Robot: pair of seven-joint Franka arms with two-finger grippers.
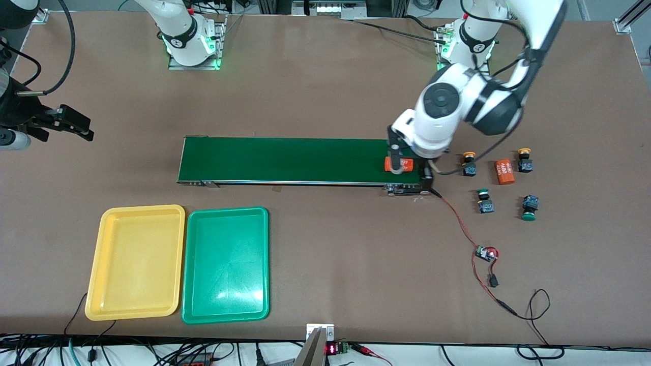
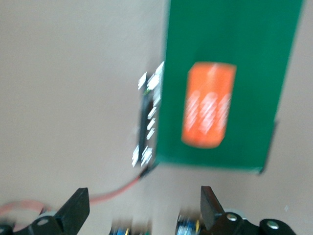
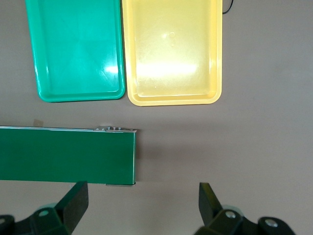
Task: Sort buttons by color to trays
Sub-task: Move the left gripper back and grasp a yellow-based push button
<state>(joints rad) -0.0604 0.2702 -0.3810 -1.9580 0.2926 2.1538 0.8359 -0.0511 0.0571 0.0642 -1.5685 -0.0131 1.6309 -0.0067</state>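
Two yellow-capped buttons (image 1: 469, 165) (image 1: 525, 161) and two green-capped buttons (image 1: 484, 201) (image 1: 529, 208) stand on the table at the left arm's end, past the belt. The yellow tray (image 1: 135, 262) and the green tray (image 1: 226, 264) lie side by side and bare, nearer the front camera than the belt; the right wrist view also shows the green tray (image 3: 73, 49) and the yellow tray (image 3: 171, 49). My left gripper (image 1: 402, 161) (image 2: 143, 210) hangs open over the belt's end, holding nothing. My right gripper (image 1: 76, 124) (image 3: 142, 205) waits open over the table at the right arm's end.
An orange cylinder (image 1: 399, 165) (image 2: 208, 105) lies on the dark-green conveyor belt (image 1: 285, 160) under my left gripper. A second orange cylinder (image 1: 504, 172) lies between the yellow-capped buttons. A red wire with a small circuit board (image 1: 485, 253) runs from the belt's end toward the front camera.
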